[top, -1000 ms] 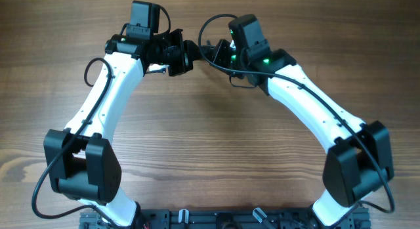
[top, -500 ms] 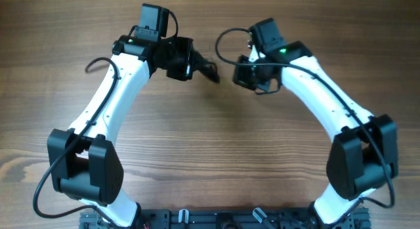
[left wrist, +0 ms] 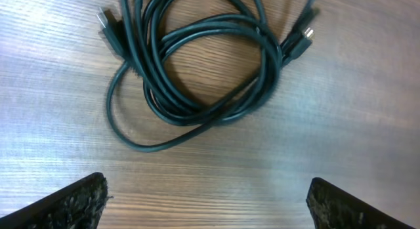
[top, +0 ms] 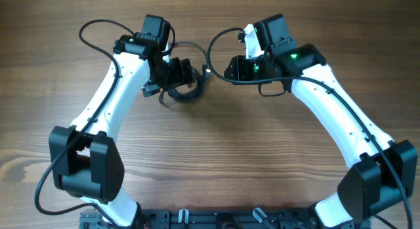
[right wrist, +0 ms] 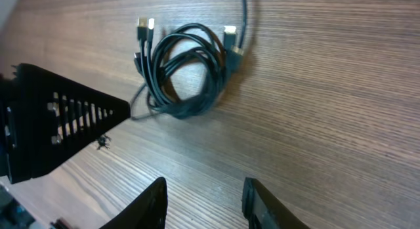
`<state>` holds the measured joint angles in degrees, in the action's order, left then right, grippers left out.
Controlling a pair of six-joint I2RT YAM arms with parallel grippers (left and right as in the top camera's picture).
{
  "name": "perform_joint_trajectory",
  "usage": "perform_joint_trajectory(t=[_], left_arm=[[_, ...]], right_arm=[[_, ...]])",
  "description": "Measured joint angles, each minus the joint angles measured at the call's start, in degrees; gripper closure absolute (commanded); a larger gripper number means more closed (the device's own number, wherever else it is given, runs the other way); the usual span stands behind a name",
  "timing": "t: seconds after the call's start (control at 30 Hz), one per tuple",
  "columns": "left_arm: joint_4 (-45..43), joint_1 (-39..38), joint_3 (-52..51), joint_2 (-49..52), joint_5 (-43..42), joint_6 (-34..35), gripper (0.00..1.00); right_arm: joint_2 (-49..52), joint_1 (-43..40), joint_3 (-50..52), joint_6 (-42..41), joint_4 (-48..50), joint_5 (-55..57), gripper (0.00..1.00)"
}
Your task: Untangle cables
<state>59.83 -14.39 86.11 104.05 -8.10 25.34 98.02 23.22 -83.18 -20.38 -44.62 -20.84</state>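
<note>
Wood-grain table (top: 216, 163) is shown in every view, and the cables (left wrist: 157, 91) are found lying on it toward its far middle. They are gathered as one loose coil of several thin black turns, flat on the wood, beneath the left gripper (left wrist: 207, 196) and a little ahead of the right gripper (right wrist: 205, 196). Small plugs (right wrist: 143, 24) are seen poking out at the coil's edges, some of them gold-tipped. One slack loop is thrown out wider than the rest, and a single strand is led away past the top of the right wrist view.

Nothing is held by either gripper. The left fingers are spread wide and kept clear of the coil, and the right fingers are parted with only bare wood between them. The step in hand is judged to be the letting go of the coil. The untangling is judged far from done, since the turns are wound through one another.

For the next move, a free plug end or the outer loop would best be pinched by one gripper while the body of the coil is pinned or lifted by the other, so that one cord can be drawn out. Care would be called for around the thicker arm wires (top: 98, 22), which are looped close to the work. The two grippers are also crowded over one small coil.
</note>
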Motion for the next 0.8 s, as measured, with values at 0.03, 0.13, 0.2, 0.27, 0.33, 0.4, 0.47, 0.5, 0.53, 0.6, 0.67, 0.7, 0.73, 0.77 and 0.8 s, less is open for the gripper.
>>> perform_joint_trajectory(t=[0.03, 0.13, 0.2, 0.27, 0.33, 0.4, 0.47, 0.5, 0.53, 0.6, 0.67, 0.7, 0.73, 0.77, 0.8], left_arm=[[-0.2, 0.0, 0.0, 0.0, 0.5, 1.9, 0.07], [-1.7, 0.0, 0.0, 0.0, 1.5, 7.8, 0.17], [-2.7, 0.0, 0.0, 0.0, 1.9, 9.6, 0.28], [-5.5, 0.0, 0.0, 0.8, 1.9, 14.6, 0.39], [-5.8, -0.1, 0.0, 2.6, 2.3, 21.0, 0.42], [-5.9, -0.3, 0.0, 5.8, 3.2, 25.7, 0.44], [-4.5, -0.6, 0.0, 9.4, 3.9, 28.1, 0.44], [-4.1, -0.7, 0.0, 11.3, 4.0, 28.9, 0.44], [-3.9, -0.8, 0.0, 12.2, 4.3, 29.2, 0.43], [-4.5, -0.8, 0.0, 12.9, 4.9, 29.6, 0.37], [-9.9, -0.8, -0.2, 13.2, 5.5, 27.8, 0.35], [-12.7, -0.8, -0.2, 13.2, 5.7, 25.3, 0.34], [-15.4, -0.8, -0.2, 13.2, 5.9, 21.7, 0.33], [-17.3, -0.9, -0.2, 13.2, 6.0, 17.5, 0.33], [-18.9, -1.0, -0.2, 13.2, 6.2, 12.6, 0.28]], right_arm=[[0.0, 0.0, 0.0, -0.5, 0.0, 0.3, 0.6], [0.0, 0.0, 0.0, -1.5, 0.0, 1.0, 0.61], [0.0, 0.0, 0.0, -1.6, 0.0, 1.7, 0.6], [0.0, 0.0, 0.0, -1.9, 0.0, 2.5, 0.61], [0.0, 0.0, 0.0, -1.9, -0.6, 2.9, 0.61], [0.0, 0.0, 0.0, -1.9, -1.4, 3.3, 0.62], [0.0, 0.0, 0.0, -1.8, -1.7, 3.4, 0.62], [0.0, 0.0, 0.0, -1.8, -1.7, 3.4, 0.62], [0.0, 0.0, 0.0, -1.6, -1.8, 3.4, 0.62], [0.0, 0.0, 0.0, -1.4, -1.9, 3.4, 0.62], [0.0, 0.0, 0.0, -1.4, -2.0, 3.4, 0.61], [0.0, 0.0, 0.0, -1.4, -2.1, 3.4, 0.61], [0.0, 0.0, 0.0, -1.2, -2.3, 3.4, 0.61], [0.0, 0.0, 0.0, -1.1, -2.4, 3.5, 0.61], [0.0, 0.0, 0.0, -1.0, -2.6, 3.6, 0.61]])
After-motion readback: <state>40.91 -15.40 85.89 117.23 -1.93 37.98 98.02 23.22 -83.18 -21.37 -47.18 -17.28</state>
